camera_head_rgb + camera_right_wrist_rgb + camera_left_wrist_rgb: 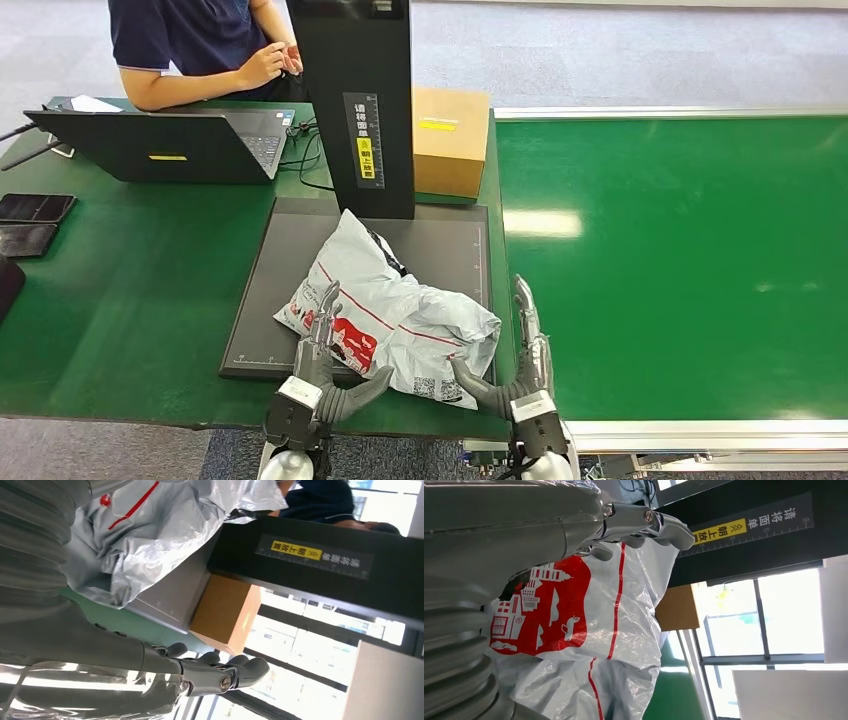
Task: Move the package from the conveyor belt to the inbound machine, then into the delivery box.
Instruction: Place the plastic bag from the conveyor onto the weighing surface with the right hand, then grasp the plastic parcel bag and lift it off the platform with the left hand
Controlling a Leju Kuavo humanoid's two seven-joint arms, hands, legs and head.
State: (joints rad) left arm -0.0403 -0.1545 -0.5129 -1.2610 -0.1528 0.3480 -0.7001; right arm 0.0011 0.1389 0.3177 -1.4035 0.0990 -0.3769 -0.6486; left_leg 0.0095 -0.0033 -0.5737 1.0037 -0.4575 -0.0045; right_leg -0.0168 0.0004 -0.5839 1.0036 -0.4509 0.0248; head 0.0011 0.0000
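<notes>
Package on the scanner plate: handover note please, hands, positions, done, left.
Left robot hand: on the package's near left end, fingers on top, thumb below the edge.
Right robot hand: at its right end, thumb touching the edge, fingers straight up beside it; hold unclear.
The package, a grey bag with red print, lies on the dark scanner plate in front of the black column. Conveyor belt is bare.
Done: belt to inbound machine.
Left: lift it into the delivery box.
</notes>
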